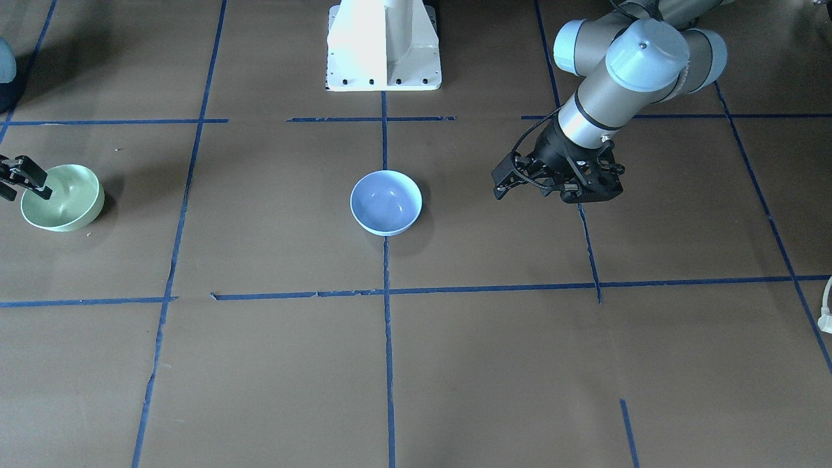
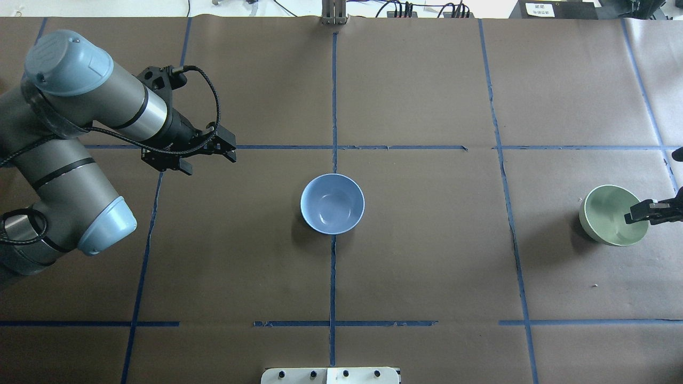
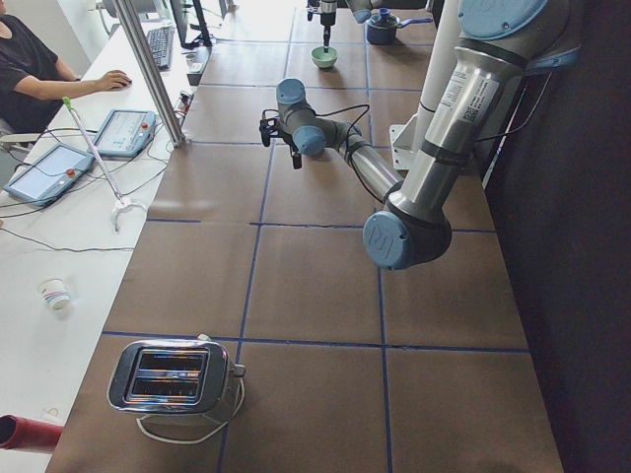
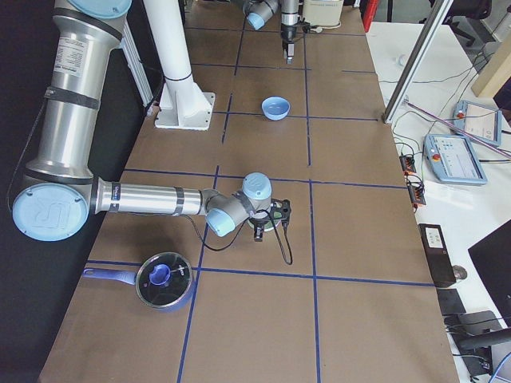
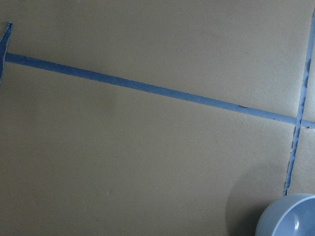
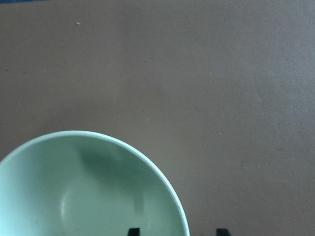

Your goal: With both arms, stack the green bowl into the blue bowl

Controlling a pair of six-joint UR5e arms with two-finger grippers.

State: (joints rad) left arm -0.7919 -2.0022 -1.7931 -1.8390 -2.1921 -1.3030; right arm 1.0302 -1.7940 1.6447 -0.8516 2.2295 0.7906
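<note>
A small, glossy, mint-green round bowl [image 2: 608,218] is sitting upright at the robot's far right of the brown papered table [image 2: 427,266], well apart from the central pale blue round bowl [image 2: 332,204]. The right black two-finger gripper [image 6: 177,232] is straddling its rim, jaws apart. Likely light, rigid and slippery, so pinching the wall suits. Whether the left gripper [image 2: 208,152] is parted or closed is unclear.

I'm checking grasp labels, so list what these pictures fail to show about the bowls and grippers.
- Right gripper: cut off by the frame edge in the overhead and front-facing views; the right wrist view shows only two fingertips.
- Pale mint-green round bowl: mostly hidden behind the right gripper in the exterior right view.
- Pale periwinkle-blue round bowl: only a corner sliver in the left wrist view.
</note>
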